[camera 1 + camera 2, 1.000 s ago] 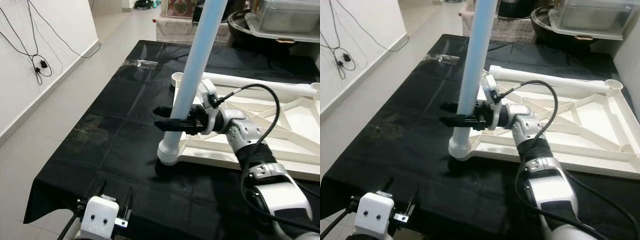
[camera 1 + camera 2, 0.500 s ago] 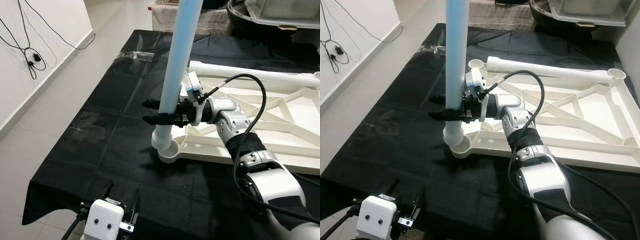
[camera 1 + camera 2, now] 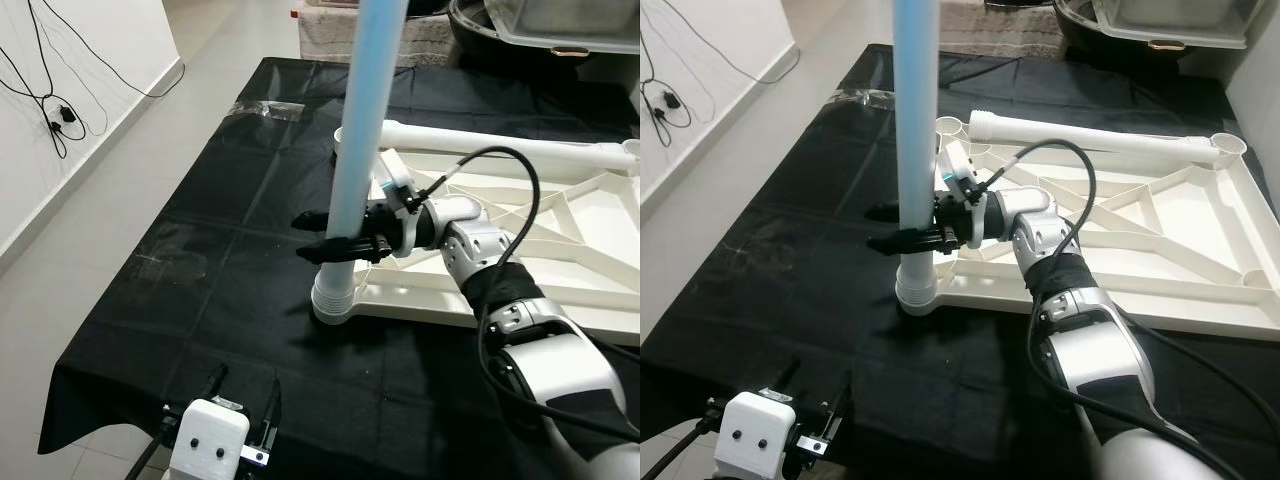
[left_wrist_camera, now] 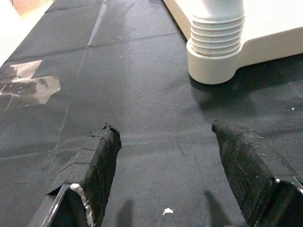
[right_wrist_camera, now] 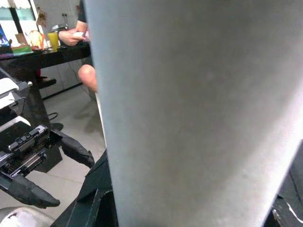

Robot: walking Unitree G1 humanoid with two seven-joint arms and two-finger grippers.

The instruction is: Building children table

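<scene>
A light blue table leg (image 3: 352,170) stands upright, its ribbed lower end (image 3: 333,295) sitting in the near-left corner socket of the white tabletop (image 3: 560,260), which lies upside down on the black cloth. My right gripper (image 3: 325,235) is shut on the leg just above the ribbed end, and in the right wrist view the leg (image 5: 199,109) is very close. My left gripper (image 3: 243,395) hovers open over the cloth at the table's near edge, a short way in front of the socket (image 4: 215,66), with nothing between its fingers (image 4: 102,146).
A white leg (image 3: 1090,140) lies along the tabletop's far side. A clear plastic wrapper (image 3: 270,108) lies on the cloth at the far left. Cables (image 3: 50,110) hang on the left wall. Bins (image 3: 560,25) stand behind the table. A seated person (image 5: 85,71) is in the background.
The right gripper straightened the tilted leg, lifted it slightly off the corner socket, then set its ribbed end down into it. The camera shifted a little. The left gripper stays put.
</scene>
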